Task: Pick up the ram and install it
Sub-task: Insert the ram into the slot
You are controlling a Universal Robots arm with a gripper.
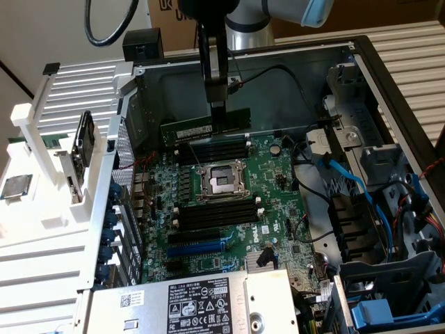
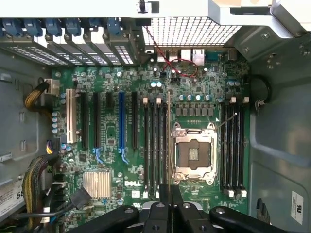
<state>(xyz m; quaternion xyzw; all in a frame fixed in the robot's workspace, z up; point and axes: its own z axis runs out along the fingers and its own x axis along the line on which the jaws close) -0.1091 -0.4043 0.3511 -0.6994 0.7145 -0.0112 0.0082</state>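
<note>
The ram, a long thin dark-green strip with a white label, hangs level in the air inside the open computer case. My gripper is shut on its upper edge near the middle. The strip hovers high above the near bank of black memory slots on the green motherboard, apart from them. In the wrist view the ram appears edge-on as a thin line running out from my gripper. There it lies between one bank of memory slots and the CPU socket.
The near bank of black slots lies on the near side of the CPU socket, and a blue expansion slot beyond that. Blue and black cables and drive bays crowd the exterior view's right. The power supply sits in front.
</note>
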